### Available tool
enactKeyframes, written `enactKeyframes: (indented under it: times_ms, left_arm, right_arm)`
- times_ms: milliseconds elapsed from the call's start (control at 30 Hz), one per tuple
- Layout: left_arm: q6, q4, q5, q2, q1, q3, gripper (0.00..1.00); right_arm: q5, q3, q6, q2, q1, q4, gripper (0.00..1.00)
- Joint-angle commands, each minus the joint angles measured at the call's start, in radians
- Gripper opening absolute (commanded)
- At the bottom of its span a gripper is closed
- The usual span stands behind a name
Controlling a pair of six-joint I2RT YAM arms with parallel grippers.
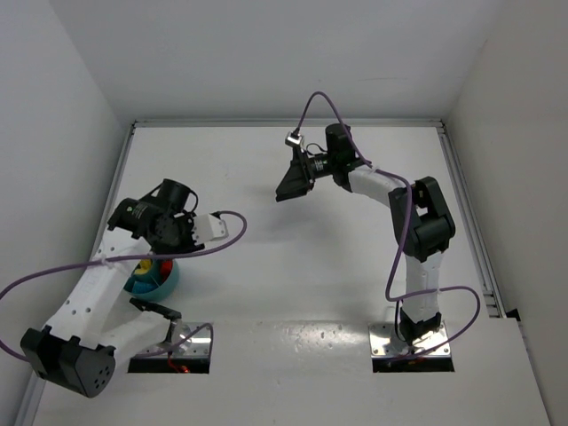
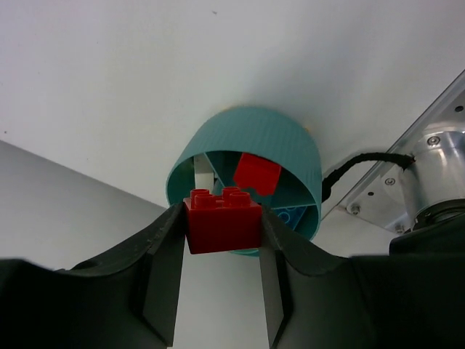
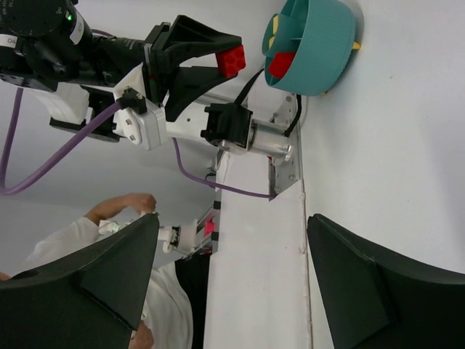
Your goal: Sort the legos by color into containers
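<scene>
The round teal bowl [image 2: 280,142] with inner dividers lies just ahead of my left gripper [image 2: 222,227]. That gripper is shut on a red lego [image 2: 222,222] and holds it in the air, well above the bowl. Another red lego [image 2: 256,173] and a blue lego [image 2: 292,216] lie in separate compartments. In the top view the bowl [image 1: 166,284] sits by the left arm's base, under the left gripper [image 1: 158,256]. My right gripper [image 1: 289,185] is open and empty, raised over the table's middle. Its wrist view shows the bowl [image 3: 323,54], the held red lego [image 3: 234,59] and a yellow lego [image 3: 275,25].
Metal base plates [image 1: 170,346] [image 1: 412,342] sit at the near edge, the left one [image 2: 436,138] right beside the bowl. White walls enclose the table on three sides. A person in white [image 3: 109,218] shows beyond the near edge.
</scene>
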Motion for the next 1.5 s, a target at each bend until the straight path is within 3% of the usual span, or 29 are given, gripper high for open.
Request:
enactKeyframes:
  times_ms: [0,400,1000,1467]
  left_arm:
    - [0.041,-0.002,-0.042,-0.049,0.026,-0.02,0.0]
    - [0.136,-0.002,-0.081,-0.15,0.118,-0.094,0.0]
    - [0.208,-0.002,-0.083,-0.186,0.127,-0.229,0.0]
    - [0.188,-0.002,-0.052,-0.143,0.127,-0.261,0.1]
  right_arm:
    - [-0.031,-0.005,-0.036,-0.026,0.0,0.023,0.83]
    - [-0.041,0.006,-0.036,-0.007,0.0,0.033,0.83]
    - [-0.05,-0.003,-0.036,0.002,0.009,0.042,0.84]
    - [-0.05,-0.003,-0.036,0.002,0.009,0.042,0.84]
